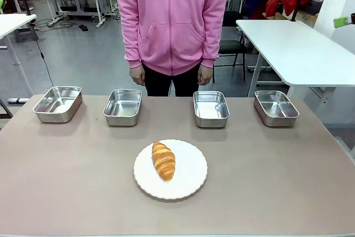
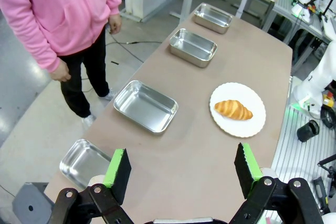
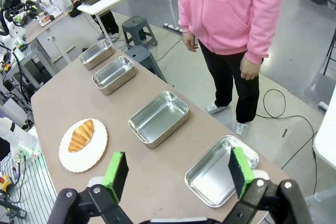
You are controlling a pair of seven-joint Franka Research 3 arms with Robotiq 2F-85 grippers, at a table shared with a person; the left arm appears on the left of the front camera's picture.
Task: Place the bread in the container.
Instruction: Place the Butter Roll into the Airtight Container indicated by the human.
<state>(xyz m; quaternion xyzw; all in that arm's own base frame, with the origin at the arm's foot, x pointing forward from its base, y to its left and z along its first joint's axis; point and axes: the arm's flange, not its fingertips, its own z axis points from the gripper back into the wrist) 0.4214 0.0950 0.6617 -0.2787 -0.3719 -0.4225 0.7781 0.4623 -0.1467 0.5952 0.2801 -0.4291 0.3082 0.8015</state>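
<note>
While the croissant (image 1: 163,160) lies on the white plate (image 1: 191,171) at the near middle of the table (image 1: 277,181), its long axis runs almost twelve to six o'clock in the front view, the far tip leaning slightly toward eleven. Four steel trays (image 1: 122,121) stand in a row beyond the plate, toward twelve o'clock. The left gripper (image 2: 181,166) and the right gripper (image 3: 177,169) both hang spread wide, grasping nothing.
</note>
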